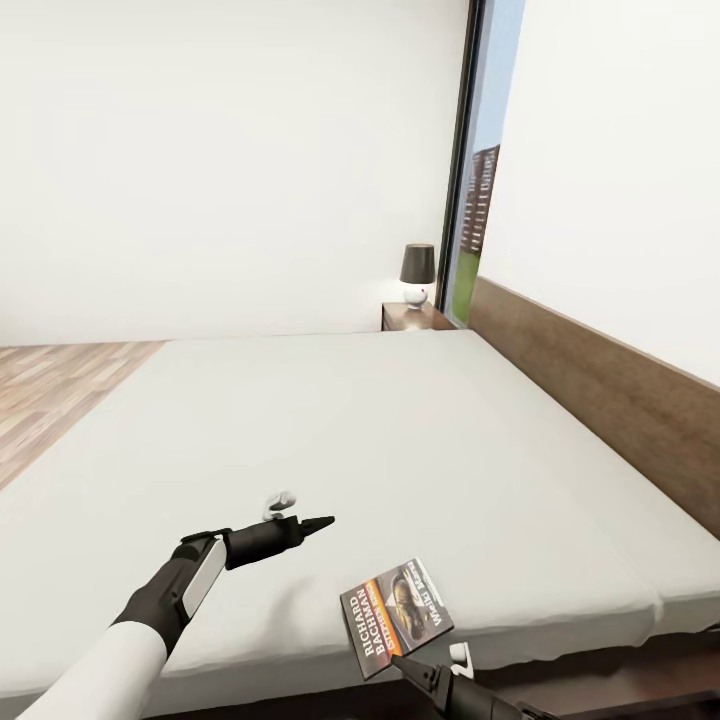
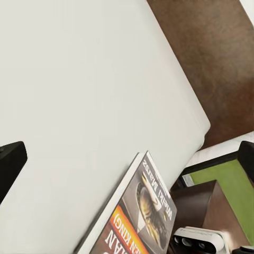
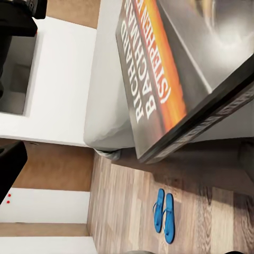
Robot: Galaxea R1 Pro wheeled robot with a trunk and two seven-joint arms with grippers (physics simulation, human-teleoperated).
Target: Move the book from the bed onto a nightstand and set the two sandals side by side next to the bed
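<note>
The book point(image 1: 396, 616) has a dark cover with white "RICHARD BACHMAN" lettering and an orange band. It sits tilted at the near edge of the bed point(image 1: 330, 430), one corner jutting past the mattress. My right gripper point(image 1: 430, 662) is open just below it, fingers spread on either side of the book's point(image 3: 174, 69) near edge. Whether they touch it is unclear. My left gripper point(image 1: 305, 510) hovers open over the mattress, left of the book point(image 2: 138, 214). Two blue sandals point(image 3: 164, 215) lie side by side on the plank floor. A nightstand point(image 1: 410, 318) stands at the bed's far corner.
A dark-shaded lamp point(image 1: 417, 272) stands on the nightstand, beside the tall window point(image 1: 480, 180). The brown headboard point(image 1: 600, 400) runs along the bed's right side. Wood floor point(image 1: 50, 390) shows at the far left. White parts of the robot point(image 3: 58, 79) lie close to the bed's edge.
</note>
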